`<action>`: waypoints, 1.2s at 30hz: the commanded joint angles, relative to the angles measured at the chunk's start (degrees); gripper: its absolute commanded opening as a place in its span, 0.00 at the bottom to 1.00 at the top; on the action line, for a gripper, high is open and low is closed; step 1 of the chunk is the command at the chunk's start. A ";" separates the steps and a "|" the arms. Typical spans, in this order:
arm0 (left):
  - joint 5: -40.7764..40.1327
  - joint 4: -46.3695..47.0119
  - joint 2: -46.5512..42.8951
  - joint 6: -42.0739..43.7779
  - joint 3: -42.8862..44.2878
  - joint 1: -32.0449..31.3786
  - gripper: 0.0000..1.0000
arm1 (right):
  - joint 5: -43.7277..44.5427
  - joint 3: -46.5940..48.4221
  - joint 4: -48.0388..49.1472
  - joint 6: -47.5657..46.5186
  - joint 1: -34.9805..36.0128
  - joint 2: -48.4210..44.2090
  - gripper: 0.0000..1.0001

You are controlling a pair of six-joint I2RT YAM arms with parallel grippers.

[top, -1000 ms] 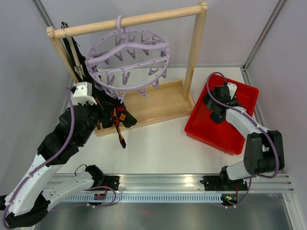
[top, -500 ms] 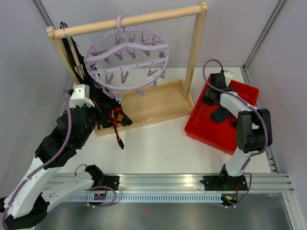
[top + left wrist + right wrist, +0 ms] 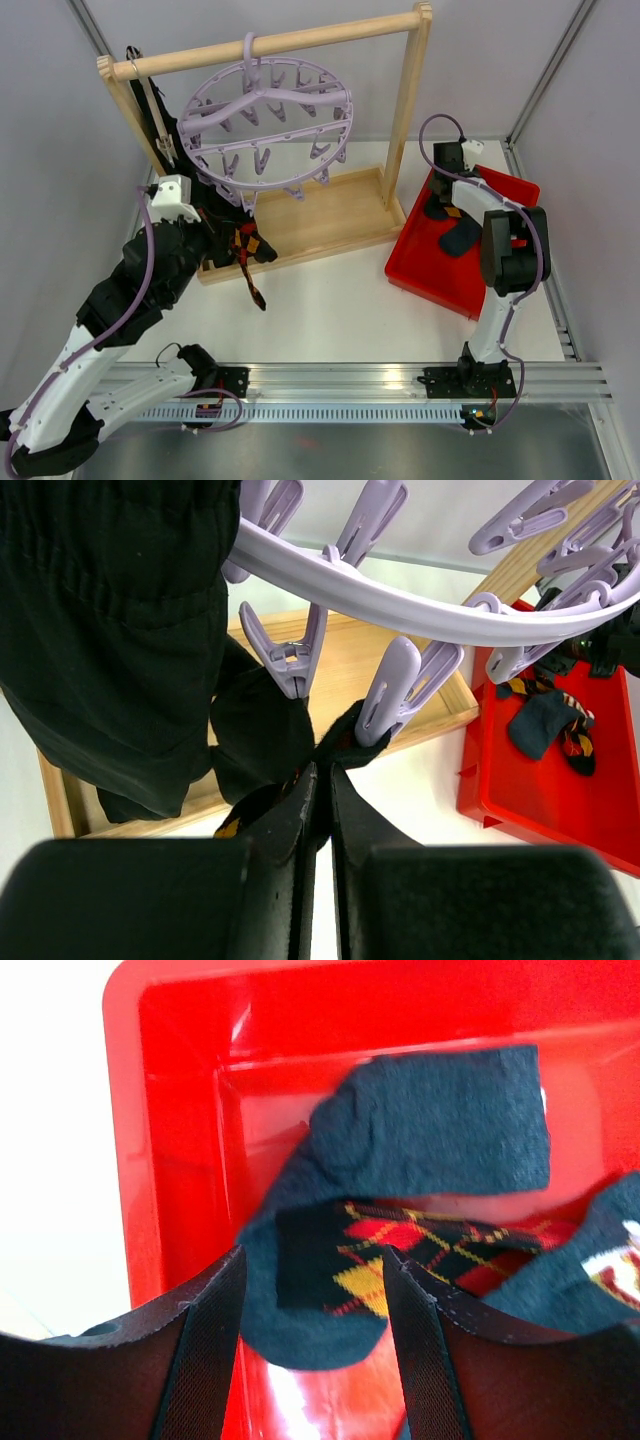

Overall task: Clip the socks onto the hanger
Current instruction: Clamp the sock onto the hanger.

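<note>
Two grippers: my left gripper [image 3: 322, 772] works under the hanger [image 3: 400, 602]; my right gripper [image 3: 312, 1260] is over the red tray [image 3: 170, 1140].
Left grip: fingers pressed almost together, pinching the dark edge of an argyle sock [image 3: 247, 250] just beneath a lilac clip [image 3: 395, 695].
Right grip: jaws partly apart, straddling the end of a second argyle sock [image 3: 400, 1245], not closed on it.
Hanger: round, pale lilac, hooked on the wooden rail [image 3: 270, 42], clips dangling.
Tray: a plain dark sock [image 3: 440, 1120] overlaps the argyle one.
</note>
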 commanded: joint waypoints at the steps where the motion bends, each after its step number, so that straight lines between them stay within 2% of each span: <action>1: 0.79 0.74 0.54 0.55 2.00 -0.04 0.12 | 2.80 3.48 1.13 -0.17 -0.34 1.94 0.63; 8: 1.40 0.74 1.16 0.46 2.62 -0.04 0.12 | 2.01 4.28 0.87 -0.61 -1.48 3.96 0.59; 14: 1.84 0.83 1.60 0.29 3.06 -0.04 0.12 | 1.48 3.75 0.87 -0.26 -1.83 3.70 0.41; 17: 1.84 0.83 1.60 0.11 3.06 -0.04 0.12 | 1.48 3.49 0.60 -0.17 -1.92 3.18 0.26; 24: 2.28 0.83 0.90 -0.06 2.79 -0.04 0.12 | 1.48 2.17 0.08 0.00 -2.09 0.63 0.00; 29: 3.07 1.00 0.19 0.37 2.27 -0.04 0.18 | 1.39 -0.37 -0.28 0.00 -2.09 -3.85 0.00; 34: 4.21 1.71 -0.25 0.82 1.48 -0.04 0.23 | 0.69 -0.65 -0.10 -0.52 -2.18 -4.56 0.00; 36: 4.83 2.06 -0.25 0.82 1.21 -0.04 0.27 | -0.63 0.32 -0.45 -1.05 -2.09 -3.51 0.18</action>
